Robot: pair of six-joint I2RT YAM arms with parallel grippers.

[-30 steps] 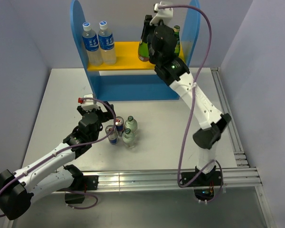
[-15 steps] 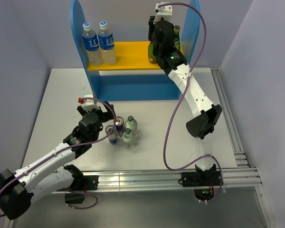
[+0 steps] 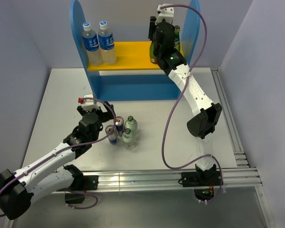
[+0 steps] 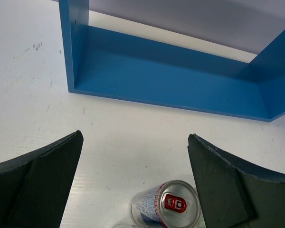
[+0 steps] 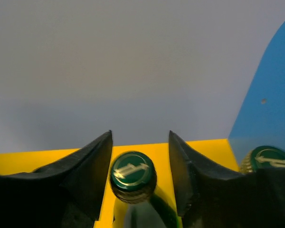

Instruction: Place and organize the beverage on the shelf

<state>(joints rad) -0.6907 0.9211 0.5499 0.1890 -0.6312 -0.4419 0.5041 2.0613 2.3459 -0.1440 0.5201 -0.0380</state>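
While my right gripper (image 5: pixel 140 137) is straddling a green bottle (image 5: pixel 133 176) on the shelf (image 3: pixel 133 90) at the desk's far edge, grip uncertain, my left gripper (image 4: pixel 134 137) is hovering wide open, empty, above a can (image 4: pixel 168 209).

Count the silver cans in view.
2, both standing on the table before the shelf: farther can, nearer can. The right arm hides some shelf space.
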